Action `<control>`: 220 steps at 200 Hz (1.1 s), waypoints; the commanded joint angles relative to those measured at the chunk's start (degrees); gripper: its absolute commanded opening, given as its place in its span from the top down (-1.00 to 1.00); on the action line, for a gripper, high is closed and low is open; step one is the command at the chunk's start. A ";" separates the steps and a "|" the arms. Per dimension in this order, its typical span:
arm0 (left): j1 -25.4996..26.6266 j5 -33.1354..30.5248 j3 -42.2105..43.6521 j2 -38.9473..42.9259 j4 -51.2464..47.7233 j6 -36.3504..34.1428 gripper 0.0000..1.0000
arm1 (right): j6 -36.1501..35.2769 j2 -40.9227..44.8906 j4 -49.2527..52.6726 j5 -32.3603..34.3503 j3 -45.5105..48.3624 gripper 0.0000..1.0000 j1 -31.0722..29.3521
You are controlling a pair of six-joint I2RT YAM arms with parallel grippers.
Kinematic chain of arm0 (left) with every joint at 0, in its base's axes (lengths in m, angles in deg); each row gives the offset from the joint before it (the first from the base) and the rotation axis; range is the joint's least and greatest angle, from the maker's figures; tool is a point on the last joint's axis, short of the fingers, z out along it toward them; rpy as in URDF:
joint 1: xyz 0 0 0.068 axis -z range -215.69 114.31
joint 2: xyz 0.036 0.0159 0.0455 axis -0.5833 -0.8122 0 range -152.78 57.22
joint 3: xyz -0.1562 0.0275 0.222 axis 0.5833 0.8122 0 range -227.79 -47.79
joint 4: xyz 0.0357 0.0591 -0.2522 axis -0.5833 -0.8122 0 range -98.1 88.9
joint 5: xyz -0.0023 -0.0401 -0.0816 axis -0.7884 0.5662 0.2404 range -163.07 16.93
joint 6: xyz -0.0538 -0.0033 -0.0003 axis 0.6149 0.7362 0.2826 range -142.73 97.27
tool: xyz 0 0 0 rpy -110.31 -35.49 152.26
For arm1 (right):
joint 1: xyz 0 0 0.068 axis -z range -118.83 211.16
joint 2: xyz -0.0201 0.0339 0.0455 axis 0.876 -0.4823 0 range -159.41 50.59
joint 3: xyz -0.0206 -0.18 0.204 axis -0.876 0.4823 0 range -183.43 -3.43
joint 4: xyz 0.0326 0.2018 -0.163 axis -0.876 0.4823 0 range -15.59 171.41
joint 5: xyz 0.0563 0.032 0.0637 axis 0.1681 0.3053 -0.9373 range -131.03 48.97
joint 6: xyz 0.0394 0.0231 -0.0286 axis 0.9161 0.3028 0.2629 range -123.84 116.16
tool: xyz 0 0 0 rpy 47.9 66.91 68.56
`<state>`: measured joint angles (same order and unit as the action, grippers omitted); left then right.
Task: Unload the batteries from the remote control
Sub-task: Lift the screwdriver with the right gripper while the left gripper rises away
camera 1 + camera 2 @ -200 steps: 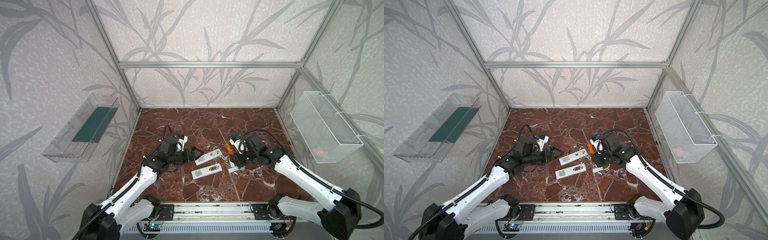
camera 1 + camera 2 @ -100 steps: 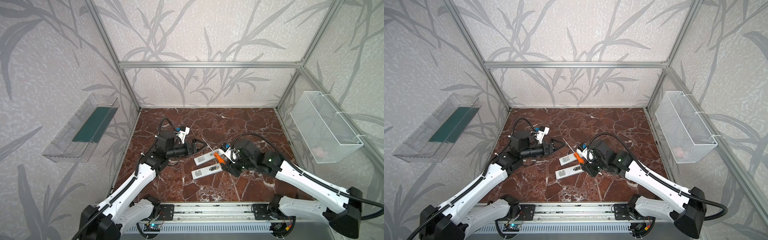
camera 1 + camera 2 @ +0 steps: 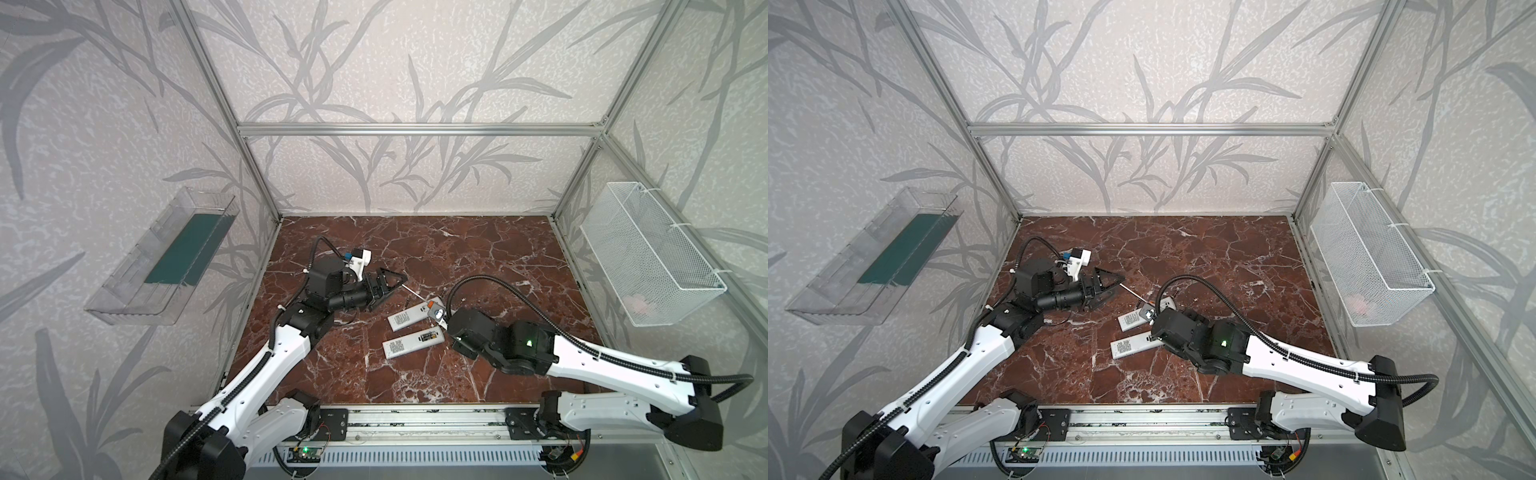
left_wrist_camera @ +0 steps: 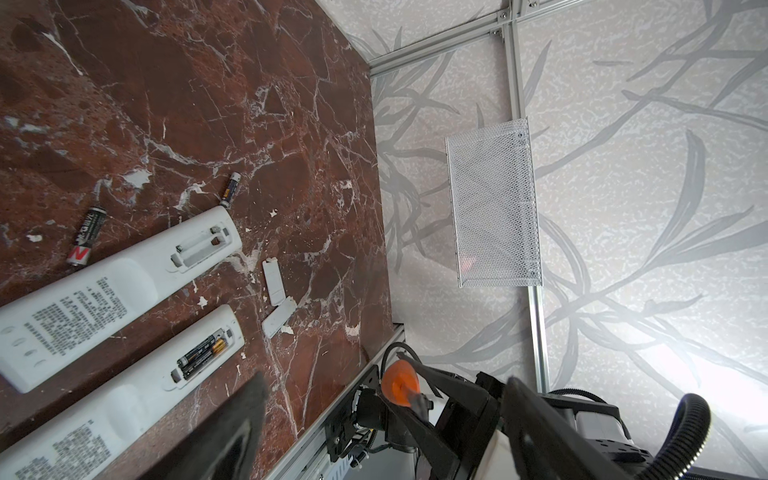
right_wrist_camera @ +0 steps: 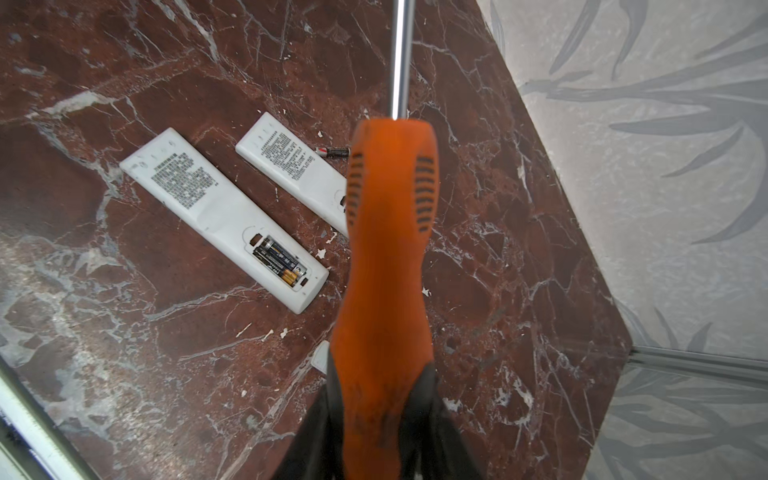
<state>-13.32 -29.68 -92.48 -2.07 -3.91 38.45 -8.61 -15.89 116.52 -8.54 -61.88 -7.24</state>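
Observation:
Two white remotes lie face down, seen in both top views. The nearer remote point(image 3: 411, 341) point(image 3: 1129, 345) point(image 5: 199, 195) has two batteries point(image 5: 278, 259) point(image 4: 199, 353) in its uncovered compartment. The farther remote point(image 3: 409, 318) point(image 4: 104, 286) has an empty compartment. Loose batteries point(image 4: 85, 237) point(image 4: 231, 190) lie beside it. My right gripper point(image 5: 380, 436) point(image 3: 442, 320) is shut on the orange-handled screwdriver point(image 5: 386, 270), above the remotes' ends. Its shaft point(image 3: 415, 294) points at my left gripper point(image 3: 392, 282) point(image 4: 382, 424), which is open and holds nothing.
Two white cover pieces point(image 4: 274, 282) point(image 4: 278, 318) lie on the marble past the remotes' battery ends. A white wire basket point(image 3: 648, 257) hangs on the right wall and a clear tray point(image 3: 166, 257) on the left wall. Aluminium rail point(image 3: 415, 424) runs along the front edge.
My right arm has lifted a little and turned the screwdriver. My left gripper has lifted and moved toward the back, and the screwdriver's tip now meets it.

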 commanded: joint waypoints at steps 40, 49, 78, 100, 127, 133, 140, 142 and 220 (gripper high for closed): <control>0.03 2.86 0.14 -2.49 4.41 3.54 -0.55 | -3.01 -2.49 0.12 9.43 -3.76 0.95 -3.72; 0.04 2.97 0.81 -2.63 5.94 4.54 -0.51 | -3.47 -2.68 -0.31 9.80 -3.69 0.95 -4.30; 0.21 3.37 1.51 -3.15 8.70 6.29 -0.35 | -4.18 -4.32 -0.19 11.04 -4.38 0.95 -5.25; 0.30 3.67 1.51 -3.16 9.06 6.53 -0.17 | -4.33 -5.64 0.32 11.50 -4.74 0.95 -5.51; 0.38 4.20 1.87 -3.20 9.31 6.81 0.00 | -4.07 -6.36 0.43 12.45 -4.87 0.95 -5.82; 0.34 4.37 1.96 -3.20 9.31 6.84 0.03 | -4.08 -6.44 0.43 12.51 -4.84 0.95 -5.80; 0.47 4.56 2.12 -3.20 9.31 6.83 0.06 | -4.16 -6.51 0.51 12.56 -4.94 0.95 -5.88; 0.44 4.58 2.10 -3.25 9.27 6.84 0.07 | -4.12 -6.50 0.52 12.65 -4.94 0.95 -5.87; 0.48 4.95 2.15 -3.47 8.31 6.31 0.57 | -3.51 -6.68 1.23 14.09 -5.24 0.92 -6.29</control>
<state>-13.12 -25.98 -90.64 -5.50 3.63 44.79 -12.70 -22.57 117.02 3.37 -65.27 -12.83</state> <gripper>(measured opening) 0.241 0.301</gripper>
